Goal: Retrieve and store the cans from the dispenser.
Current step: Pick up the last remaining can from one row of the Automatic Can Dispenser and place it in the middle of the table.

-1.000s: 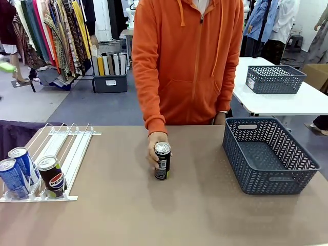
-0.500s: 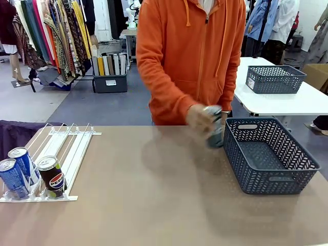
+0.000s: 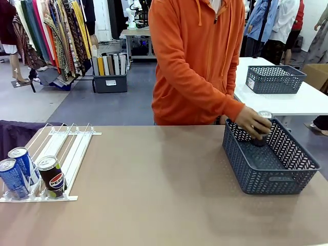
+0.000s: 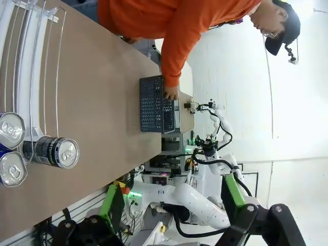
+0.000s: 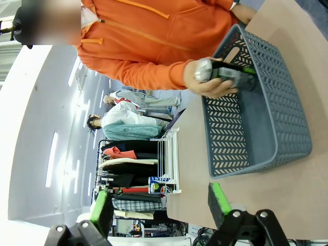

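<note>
A person's hand holds a black can (image 3: 264,116) with green print just inside the far rim of the dark grey basket (image 3: 266,179); the right wrist view shows this can (image 5: 233,76) upright in the hand. Two blue cans (image 3: 11,178) (image 3: 24,163) and a black can (image 3: 52,176) with a round logo stand at the near end of the white dispenser (image 3: 72,148). My left gripper (image 4: 171,184) is open, off the table's near edge by the dispenser (image 4: 31,61). My right gripper (image 5: 159,202) is open too, clear of the basket (image 5: 225,138).
The person in an orange hoodie (image 3: 197,61) stands at the far edge and leans toward the basket. Bare brown tabletop (image 3: 154,179) lies between dispenser and basket. A white table with another grey basket (image 3: 274,78) stands behind.
The person's hand picked the black can up from the middle of the table and carried it right, into the basket's mouth. The three cans in the dispenser stayed put.
</note>
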You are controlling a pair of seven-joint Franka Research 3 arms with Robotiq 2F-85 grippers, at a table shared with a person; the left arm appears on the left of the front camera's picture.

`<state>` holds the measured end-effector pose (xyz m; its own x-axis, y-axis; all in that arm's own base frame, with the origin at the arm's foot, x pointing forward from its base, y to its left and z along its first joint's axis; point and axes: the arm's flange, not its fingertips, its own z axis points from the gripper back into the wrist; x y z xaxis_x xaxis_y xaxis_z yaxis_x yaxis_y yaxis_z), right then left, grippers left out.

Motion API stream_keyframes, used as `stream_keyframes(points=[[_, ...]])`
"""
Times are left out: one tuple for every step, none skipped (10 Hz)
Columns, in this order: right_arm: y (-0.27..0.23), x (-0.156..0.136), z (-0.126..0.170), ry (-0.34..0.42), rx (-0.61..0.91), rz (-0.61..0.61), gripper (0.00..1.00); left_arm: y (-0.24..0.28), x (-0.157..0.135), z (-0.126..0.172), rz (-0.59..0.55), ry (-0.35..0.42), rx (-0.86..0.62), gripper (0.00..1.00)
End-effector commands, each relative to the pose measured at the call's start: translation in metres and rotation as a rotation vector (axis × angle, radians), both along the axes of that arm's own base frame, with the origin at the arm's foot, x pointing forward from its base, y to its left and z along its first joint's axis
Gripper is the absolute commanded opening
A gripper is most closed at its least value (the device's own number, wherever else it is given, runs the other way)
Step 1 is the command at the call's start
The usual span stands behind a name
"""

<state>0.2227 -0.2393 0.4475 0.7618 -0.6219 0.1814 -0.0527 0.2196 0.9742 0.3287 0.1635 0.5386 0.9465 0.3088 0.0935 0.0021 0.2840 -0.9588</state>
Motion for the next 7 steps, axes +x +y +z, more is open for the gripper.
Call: stream_keyframes(points=[[-0.001, -0.001, 0.002, -0.01, -0.002, 0.003, 1.0, 0.001, -0.003, -0.002, -0.012, -0.005, -0.002, 1.0], [-0.001, -0.001, 0.002, -0.01, -0.002, 0.003, 1.0, 0.001, -0.003, -0.002, -0.012, -0.005, -0.002, 1.0], [-0.001, -0.001, 0.002, -0.01, -0.002, 0.003, 1.0, 0.001, -0.003, -0.002, -0.012, -0.005, -0.002, 1.0], [-0.001, -0.001, 0.002, -0.01, -0.002, 0.003, 1.0, 0.001, 0.0, -0.001, 0.0, 0.003, -0.003, 1.0], [-0.001, -0.001, 0.002, -0.01, -0.002, 0.003, 1.0, -0.04, 0.002, 0.006, -0.025, 0.05, 0.2, 1.0], [-0.001, -0.001, 0.002, -0.01, -0.002, 0.003, 1.0, -0.079, 0.002, 0.008, -0.078, 0.072, 0.405, 1.0], [-0.001, -0.001, 0.002, -0.01, -0.002, 0.003, 1.0, -0.103, 0.01, 0.003, -0.09, 0.06, 0.619, 1.0]])
